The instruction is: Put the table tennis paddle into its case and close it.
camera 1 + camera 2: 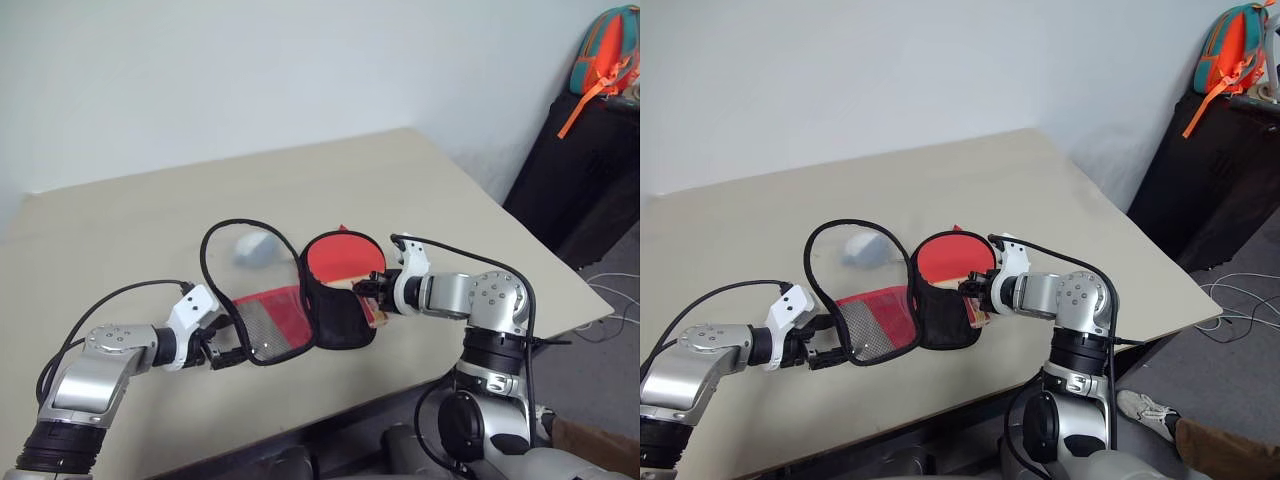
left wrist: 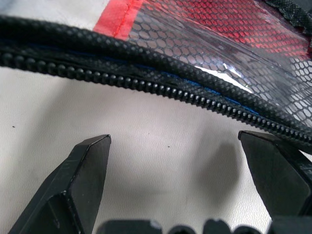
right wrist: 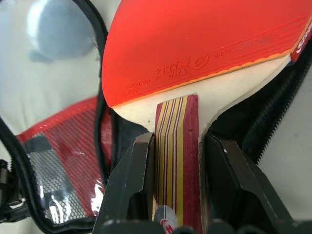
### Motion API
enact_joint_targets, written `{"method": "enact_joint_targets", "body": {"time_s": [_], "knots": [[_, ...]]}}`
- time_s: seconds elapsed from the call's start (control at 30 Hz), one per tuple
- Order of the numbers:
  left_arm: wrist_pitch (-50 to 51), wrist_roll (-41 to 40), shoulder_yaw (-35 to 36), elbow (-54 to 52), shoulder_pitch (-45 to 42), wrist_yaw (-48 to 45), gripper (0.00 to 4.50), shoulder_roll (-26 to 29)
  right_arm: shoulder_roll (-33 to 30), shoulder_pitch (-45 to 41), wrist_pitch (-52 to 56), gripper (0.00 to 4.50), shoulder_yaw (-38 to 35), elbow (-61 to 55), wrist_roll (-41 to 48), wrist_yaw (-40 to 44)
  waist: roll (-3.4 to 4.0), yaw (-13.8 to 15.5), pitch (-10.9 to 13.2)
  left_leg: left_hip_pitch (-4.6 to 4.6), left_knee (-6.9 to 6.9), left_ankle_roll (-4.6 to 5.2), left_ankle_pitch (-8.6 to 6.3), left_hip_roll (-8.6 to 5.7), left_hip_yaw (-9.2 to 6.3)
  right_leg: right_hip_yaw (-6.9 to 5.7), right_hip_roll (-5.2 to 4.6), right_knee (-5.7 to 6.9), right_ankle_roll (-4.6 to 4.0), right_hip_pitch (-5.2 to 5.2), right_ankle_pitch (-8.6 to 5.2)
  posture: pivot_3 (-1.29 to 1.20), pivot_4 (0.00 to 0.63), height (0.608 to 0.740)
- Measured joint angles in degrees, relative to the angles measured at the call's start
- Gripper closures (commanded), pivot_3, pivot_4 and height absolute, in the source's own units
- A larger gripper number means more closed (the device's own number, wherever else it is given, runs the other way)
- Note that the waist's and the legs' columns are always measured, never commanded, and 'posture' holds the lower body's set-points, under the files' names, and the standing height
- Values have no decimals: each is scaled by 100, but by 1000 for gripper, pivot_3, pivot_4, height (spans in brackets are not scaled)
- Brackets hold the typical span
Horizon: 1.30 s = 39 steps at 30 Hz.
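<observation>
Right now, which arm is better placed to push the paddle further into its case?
The right: the right gripper is shut on the red rubber-faced paddle by its striped wooden handle, at the red fabric case. The left gripper hangs open beside the case's zip edge.

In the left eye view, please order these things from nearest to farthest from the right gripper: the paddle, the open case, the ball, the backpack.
1. The table tennis paddle: its handle is clamped between the jaws of the right gripper.
2. The case: lying open just beside, toward the robot's left.
3. The ball: farther left, beyond the case's raised zip edge.
4. The backpack: off the table, far right.
</observation>
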Motion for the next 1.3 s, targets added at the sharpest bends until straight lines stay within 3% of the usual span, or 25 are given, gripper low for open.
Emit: {"method": "enact_joint_targets", "body": {"time_s": [0.33, 0.63, 0.67, 0.87, 1.0, 1.13, 1.3], "knots": [[-292, -2, 25, 95, 120, -16, 0, 0, 2, 0, -17, 3286, -59, 55, 35, -25, -1, -2, -1, 1, 0, 0, 0, 0, 1, 0, 0, 0, 0, 1, 0, 0, 0, 740], [-477, -13, 62, 197, 186, -19, 0, 0, 2, 0, -18, 197, -2, 154, 44, -21, 0, -6, -1, 6, 0, 1, 0, 1, 2, 0, 0, 3, -4, 2, -2, 0, 0, 740], [-489, -14, 62, 208, 187, -19, 0, -1, 2, 0, -20, 23, 21, 151, 81, -3, -1, -7, -1, 8, 0, 1, 0, 1, 2, 0, 0, 3, -6, 3, -3, 0, 0, 740], [-558, -15, 69, 257, 198, -26, 0, 0, -21, 46, -14, 23, 516, 18, 175, 440, -1, -12, -1, 13, 0, 1, 1, 2, 1, 0, 3, 9, -6, 4, -3, 0, 0, 740], [-519, -28, 16, 257, 113, -21, 0, -19, -829, 192, -14, 23, 1211, -323, 458, 1339, -6, 3, -2, 3, 11, 0, 0, 1, 2, 1, 1, 0, -7, 9, -4, 0, 0, 740], [-519, -27, 18, 330, 85, -28, 0, -18, -1755, 199, -20, 23, 1267, -396, 563, 2032, -12, -1, -2, 10, 8, 1, 0, 0, 7, 3, 1, 4, -8, 9, -4, 0, 0, 740], [-626, 15, -27, 488, 8, -30, 0, -38, -2004, 387, -25, 23, 1612, -435, 590, 2557, -12, 1, -1, 41, -2, 3, 2, 1, 2, 3, 7, 12, -9, 17, -5, 0, 0, 740]]}}
